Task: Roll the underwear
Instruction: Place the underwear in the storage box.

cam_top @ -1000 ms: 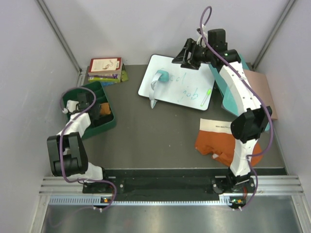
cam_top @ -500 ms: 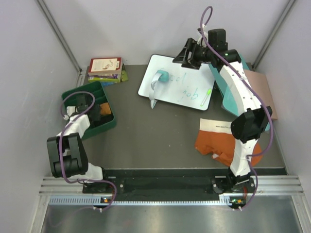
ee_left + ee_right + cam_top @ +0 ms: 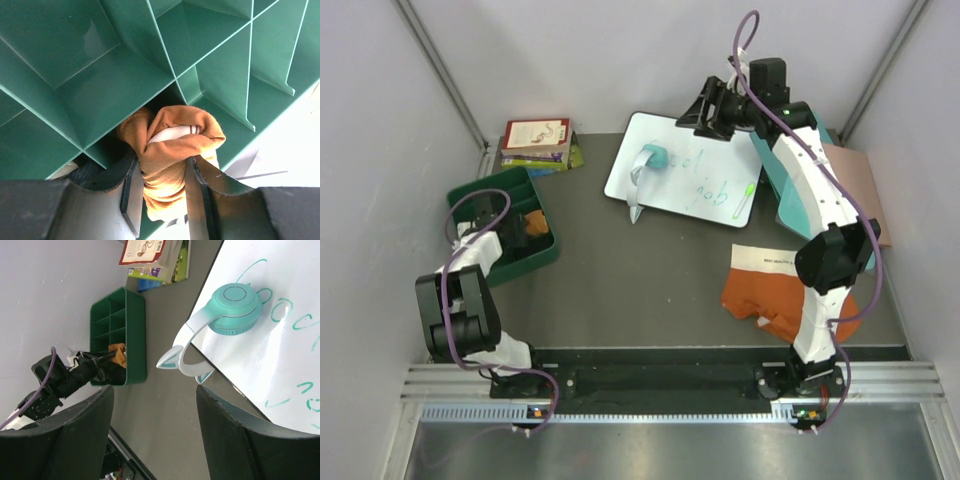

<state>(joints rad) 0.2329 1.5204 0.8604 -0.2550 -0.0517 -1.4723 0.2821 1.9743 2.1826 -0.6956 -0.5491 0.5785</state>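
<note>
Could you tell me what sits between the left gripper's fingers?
The rolled mustard-tan underwear, pinched in the left gripper at the green tray; the left wrist view shows it.

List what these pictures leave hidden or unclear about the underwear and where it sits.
- Top view: the right arm covers the right part of the rust-orange underwear.
- Left wrist view: the lower end of the mustard-tan roll is hidden between the fingers of the left gripper.
- Top view: the left arm covers the near compartments of the green tray, so a black pair cannot be confirmed.
</note>
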